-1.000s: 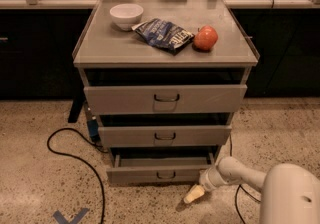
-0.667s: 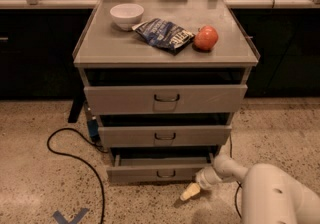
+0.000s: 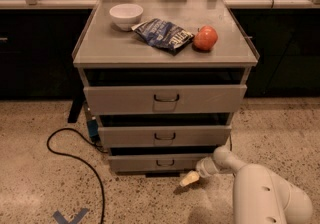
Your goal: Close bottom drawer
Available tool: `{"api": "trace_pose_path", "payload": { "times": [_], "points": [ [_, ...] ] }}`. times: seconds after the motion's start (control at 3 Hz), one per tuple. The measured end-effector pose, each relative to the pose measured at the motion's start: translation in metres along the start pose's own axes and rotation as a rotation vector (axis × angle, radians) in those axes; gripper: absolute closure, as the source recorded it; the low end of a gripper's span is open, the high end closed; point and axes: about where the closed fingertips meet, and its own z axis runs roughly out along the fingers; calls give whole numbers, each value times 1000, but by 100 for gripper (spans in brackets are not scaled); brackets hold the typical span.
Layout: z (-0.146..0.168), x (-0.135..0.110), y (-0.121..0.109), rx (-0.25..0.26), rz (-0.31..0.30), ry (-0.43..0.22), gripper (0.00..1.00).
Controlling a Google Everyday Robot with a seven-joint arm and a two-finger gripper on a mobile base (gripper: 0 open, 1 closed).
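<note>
While bottom drawer [image 3: 145, 163] sits pulled out, low under worktop [image 3: 125, 43] front edge, closing not done; gripper [image 3: 190, 178] just beside its front, right of centre, grip state cannot tell; push inward remains

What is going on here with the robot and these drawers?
A one-arm robot works at a grey cabinet with three drawers. Its gripper is low, near the floor, just before the right end of the bottom drawer. That drawer is not yet closed; it stands a little pulled out. Whether the gripper touches it, I cannot tell. On the cabinet top lie a bowl, a bag and an apple.
</note>
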Motion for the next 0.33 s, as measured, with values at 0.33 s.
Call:
{"api": "trace_pose_path", "payload": {
  "times": [0.33],
  "points": [
    [0, 0, 0, 0, 0, 0, 0]
  ]
}}
